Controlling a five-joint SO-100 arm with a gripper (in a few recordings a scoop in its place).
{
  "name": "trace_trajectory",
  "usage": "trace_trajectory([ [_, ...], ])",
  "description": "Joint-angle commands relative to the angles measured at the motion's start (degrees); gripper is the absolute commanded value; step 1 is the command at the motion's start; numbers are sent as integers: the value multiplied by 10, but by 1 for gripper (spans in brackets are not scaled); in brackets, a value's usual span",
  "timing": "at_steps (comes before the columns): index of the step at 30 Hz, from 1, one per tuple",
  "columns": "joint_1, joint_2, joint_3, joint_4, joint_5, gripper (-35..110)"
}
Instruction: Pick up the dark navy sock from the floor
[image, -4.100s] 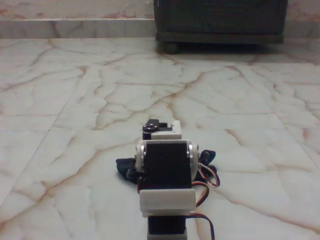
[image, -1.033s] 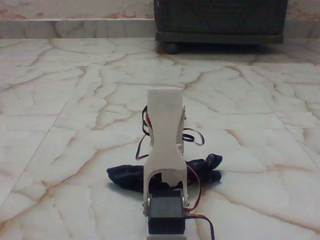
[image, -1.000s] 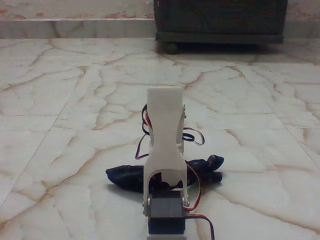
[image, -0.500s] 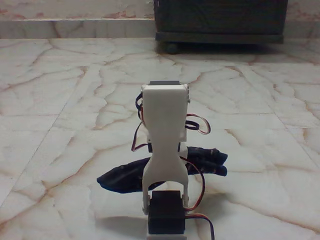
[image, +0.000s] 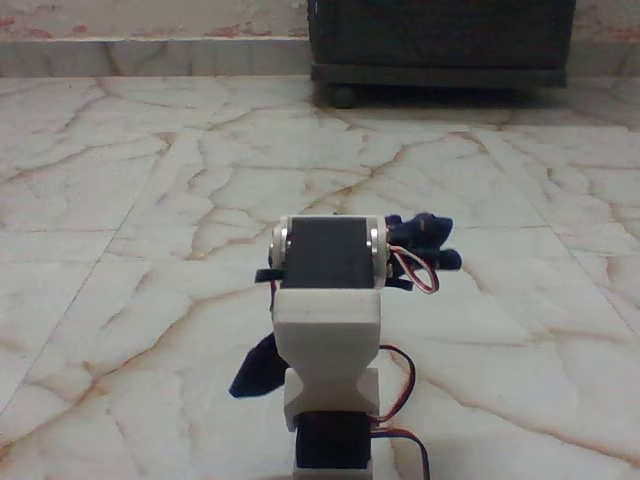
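The dark navy sock hangs off the floor behind my white arm in the fixed view. One end droops at the lower left of the arm. The other end sticks out at the upper right, level with the black servo block. The sock is carried up with the arm, so the gripper is shut on it, though the fingers themselves are hidden behind the servo block and the white link. Red, white and black wires loop out on the arm's right side.
A dark wheeled cabinet stands at the back right, with one wheel resting on the tiles. A low marble step runs along the back wall. Open marble tiles lie left, right and ahead of the arm.
The arm has folded back, so its servo block now faces the camera. The sock, which lay spread on the floor, has risen with it and now dangles.
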Motion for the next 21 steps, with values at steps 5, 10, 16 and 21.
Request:
trace_trajectory([
  [5, -12, 170, 110, -98, -127, 0],
  [10, -23, 174, 166, -229, -207, 0],
  [16, -53, 176, 214, -352, -314, 0],
  [21, -35, 176, 250, -403, -385, 0],
])
